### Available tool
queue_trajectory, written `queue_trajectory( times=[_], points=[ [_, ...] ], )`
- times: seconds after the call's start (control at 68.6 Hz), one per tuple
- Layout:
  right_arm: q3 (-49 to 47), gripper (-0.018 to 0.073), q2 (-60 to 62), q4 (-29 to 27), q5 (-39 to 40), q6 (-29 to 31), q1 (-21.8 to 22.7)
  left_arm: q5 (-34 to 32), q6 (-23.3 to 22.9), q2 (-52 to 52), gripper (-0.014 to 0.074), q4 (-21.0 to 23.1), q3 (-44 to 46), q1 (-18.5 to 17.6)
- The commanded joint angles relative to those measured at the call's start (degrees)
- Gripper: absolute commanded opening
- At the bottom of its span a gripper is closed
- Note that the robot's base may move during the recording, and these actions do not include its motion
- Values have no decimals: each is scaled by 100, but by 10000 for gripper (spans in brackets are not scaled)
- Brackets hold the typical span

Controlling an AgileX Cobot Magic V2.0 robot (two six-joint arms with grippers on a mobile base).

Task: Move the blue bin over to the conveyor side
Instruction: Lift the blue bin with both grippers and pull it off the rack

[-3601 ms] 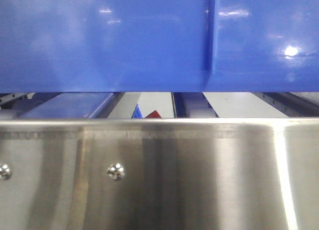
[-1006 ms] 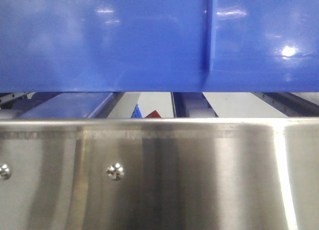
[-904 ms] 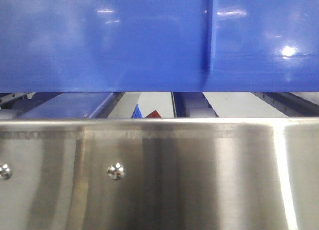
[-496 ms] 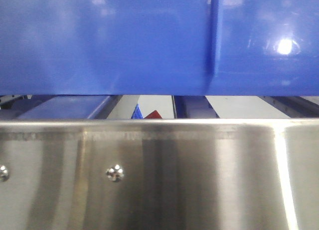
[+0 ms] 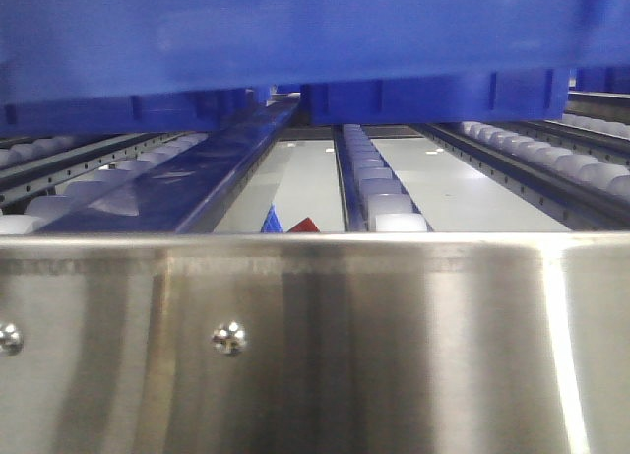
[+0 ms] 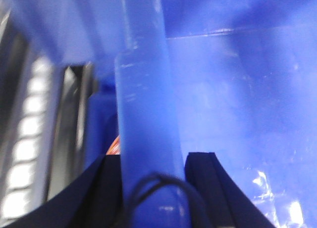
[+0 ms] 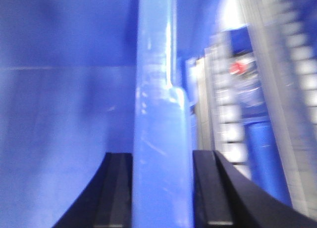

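Exterior front-facing view: the blue bin [image 5: 295,31] spans the top of the picture; its lower edge hangs clear of the roller lanes [image 5: 379,193] that run away behind the stainless rail [image 5: 394,336]
Left gripper [image 6: 153,159]: jaws closed on the bin's rolled rim [image 6: 143,114], one black finger on each side of it; the bin's inner wall lies to the right of the rim
Right gripper [image 7: 159,159]: jaws clamped the same way on the opposite rim [image 7: 158,114]; rollers show blurred outside the bin
Conveyor side: no dark belt can be made out in these views; where it lies relative to the bin I cannot tell
Step in hand: by my judgement, the carry; the bin looks lifted and held between both arms, not yet set down
Doing it well: move both arms at one pace so the rim neither twists nor slips in the jaws; keep the bin level; hold its base above the rail and rollers until it is over the belt; lower both ends together
Change from half a second ago: the bin's wall then filled the view down to just above the rail and hid the lanes; its lower edge now sits much higher, other blue bins show beyond it, and the rollers are open to view; the rail and its screw [image 5: 228,337] stand as they did
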State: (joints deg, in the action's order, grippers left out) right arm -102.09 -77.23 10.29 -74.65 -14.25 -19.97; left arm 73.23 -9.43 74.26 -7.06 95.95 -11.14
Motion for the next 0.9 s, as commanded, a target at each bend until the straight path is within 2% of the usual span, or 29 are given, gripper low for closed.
queue_trajectory(
  times=[0.0,0.146,0.233,0.569,0.889],
  points=[
    [-121,-76,223,48,469,139,194,-327,-222,-130,-16,-135,138,-313],
    [-111,-76,316,24,469,364,286,-327,-366,-130,-16,-381,138,-459],
    [-98,-76,316,-81,469,458,286,-327,-473,-130,-16,-380,138,-459],
    [330,-76,316,-92,469,470,286,-327,-473,131,-16,-354,138,-459],
    [361,-76,548,-92,469,470,286,-399,-473,15,-16,-379,138,-459]
  ],
)
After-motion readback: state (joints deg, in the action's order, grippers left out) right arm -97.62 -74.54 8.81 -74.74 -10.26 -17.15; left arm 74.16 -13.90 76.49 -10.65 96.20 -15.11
